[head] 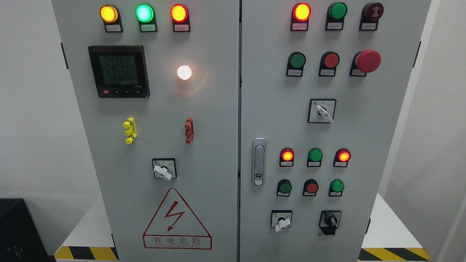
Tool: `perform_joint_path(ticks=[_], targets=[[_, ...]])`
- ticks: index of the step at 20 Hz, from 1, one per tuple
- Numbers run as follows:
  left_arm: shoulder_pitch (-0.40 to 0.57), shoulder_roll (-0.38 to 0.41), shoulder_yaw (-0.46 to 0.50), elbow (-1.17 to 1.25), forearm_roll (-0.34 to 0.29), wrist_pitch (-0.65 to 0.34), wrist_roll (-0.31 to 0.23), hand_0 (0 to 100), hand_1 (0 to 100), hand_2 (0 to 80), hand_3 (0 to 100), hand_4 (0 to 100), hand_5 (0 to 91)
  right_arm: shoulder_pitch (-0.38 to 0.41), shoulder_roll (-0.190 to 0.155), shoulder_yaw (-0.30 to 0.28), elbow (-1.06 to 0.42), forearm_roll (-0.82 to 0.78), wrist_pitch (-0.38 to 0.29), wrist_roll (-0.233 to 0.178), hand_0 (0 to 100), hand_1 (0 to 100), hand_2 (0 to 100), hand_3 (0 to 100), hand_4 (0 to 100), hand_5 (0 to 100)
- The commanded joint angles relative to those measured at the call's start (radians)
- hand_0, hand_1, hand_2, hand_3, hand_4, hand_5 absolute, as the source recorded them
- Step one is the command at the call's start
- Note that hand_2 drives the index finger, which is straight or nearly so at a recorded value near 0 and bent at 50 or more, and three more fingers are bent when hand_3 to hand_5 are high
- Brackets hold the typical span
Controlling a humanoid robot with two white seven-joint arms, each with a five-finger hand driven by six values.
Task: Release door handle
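A grey electrical cabinet fills the head view, with a left door (204, 153) and a right door (364, 233) meeting at a dark vertical seam. The silver door handle (259, 161) sits flush on the right door's left edge, upright, with a small lock at its lower end. Nothing touches it. Both doors look closed. Neither of my hands nor any arm shows in the picture.
Lit pilot lamps, push buttons, a red mushroom stop button (367, 60), rotary switches and a digital meter (118, 71) stud both doors. The cabinet stands on a white plinth (87, 233) with yellow-black stripes. A black box (18, 229) sits at lower left.
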Motion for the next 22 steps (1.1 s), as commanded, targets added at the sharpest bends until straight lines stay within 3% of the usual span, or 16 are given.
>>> perform_joint_path(ticks=[1, 17, 22], targets=[[0.0, 0.0, -0.021, -0.02, 0.0, 0.0, 0.0, 0, 0, 2.3, 9, 1, 0.0, -0.002, -0.002, 0.0, -0.012, 0.0, 0.0, 0.003, 31, 18, 0, 10, 5, 0], [0.0, 0.0, -0.021, -0.02, 0.0, 0.0, 0.0, 0, 0, 2.2, 9, 1, 0.0, -0.02, 0.0, 0.008, -0.012, -0.001, 0.002, 0.004, 32, 19, 1, 12, 6, 0], [0.0, 0.0, -0.021, -0.02, 0.0, 0.0, 0.0, 0, 0, 2.4, 9, 1, 0.0, -0.02, 0.0, 0.043, -0.015, 0.002, 0.0, 0.003, 32, 19, 1, 12, 6, 0]])
